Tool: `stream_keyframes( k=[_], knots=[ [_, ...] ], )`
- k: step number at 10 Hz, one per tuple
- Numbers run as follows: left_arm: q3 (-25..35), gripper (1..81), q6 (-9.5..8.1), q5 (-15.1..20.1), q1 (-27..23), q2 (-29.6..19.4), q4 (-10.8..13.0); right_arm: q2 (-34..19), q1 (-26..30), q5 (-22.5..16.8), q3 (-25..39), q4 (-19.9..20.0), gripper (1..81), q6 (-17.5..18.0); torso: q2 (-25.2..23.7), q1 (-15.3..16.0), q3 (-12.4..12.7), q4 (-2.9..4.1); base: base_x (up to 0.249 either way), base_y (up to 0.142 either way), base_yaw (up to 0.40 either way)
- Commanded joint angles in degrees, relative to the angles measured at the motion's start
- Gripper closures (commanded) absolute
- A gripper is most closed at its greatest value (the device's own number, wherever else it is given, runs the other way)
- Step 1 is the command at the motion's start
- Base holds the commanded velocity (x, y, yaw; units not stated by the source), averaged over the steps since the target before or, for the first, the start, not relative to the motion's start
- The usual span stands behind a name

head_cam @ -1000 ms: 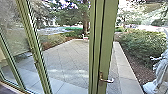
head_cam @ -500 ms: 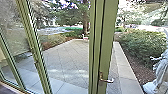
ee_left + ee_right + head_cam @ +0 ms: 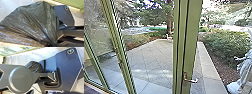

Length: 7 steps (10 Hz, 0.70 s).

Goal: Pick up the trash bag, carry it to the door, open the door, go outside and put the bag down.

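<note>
Trash bag [image 3: 33, 23] gathered in our left gripper [image 3: 53, 44], beside our base [image 3: 65, 15], the right one's grip we can't tell, and at this door [image 3: 190, 45] we want slow, square driving, plastic well clear of the handle [image 3: 191, 80].

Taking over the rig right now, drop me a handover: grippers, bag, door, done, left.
Left gripper: trash bag gathers in to it, apparently held.
Right gripper: state unclear.
Door: green frame with handle ahead; can't tell if it's ajar. Paved yard beyond.
Done: bag pickup, by the look of it; robot seems to be at the door.
Left: confirm or open the door, go out, put the bag down.
</note>
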Motion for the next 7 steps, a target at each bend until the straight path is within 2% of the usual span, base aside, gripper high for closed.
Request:
stream_keyframes(
  k=[1, 4, 5, 7],
  knots=[
    [-0.79, 81.1, -0.06, 3.25, -2.90, 0.40, -0.05, -10.24, 2.88, -0.26, 11.46, -0.30, 1.0, -0.12, 0.00, 0.00, 0.00, 0.00, 0.000, 0.000, 0.000],
    [-2.11, 81.1, -0.06, 3.25, -2.90, 1.46, 0.04, -17.44, 5.42, -0.18, 20.51, 0.93, 1.0, -0.03, 0.00, 0.00, 0.00, 0.00, 0.000, 0.000, 0.000],
    [-2.28, 81.1, -0.06, 3.25, -2.90, 1.63, 0.04, -20.17, 6.38, -0.18, 23.67, 2.60, 1.0, -0.03, 0.00, 0.00, 0.00, 0.00, 0.000, 0.000, 0.000],
    [-2.28, 81.1, -0.06, 3.25, -2.90, 1.72, 0.04, -25.25, 8.58, -0.26, 29.63, 2.69, 1.0, -0.03, 0.00, 0.00, 0.00, 0.00, 0.000, 0.000, 0.000]
  ],
)
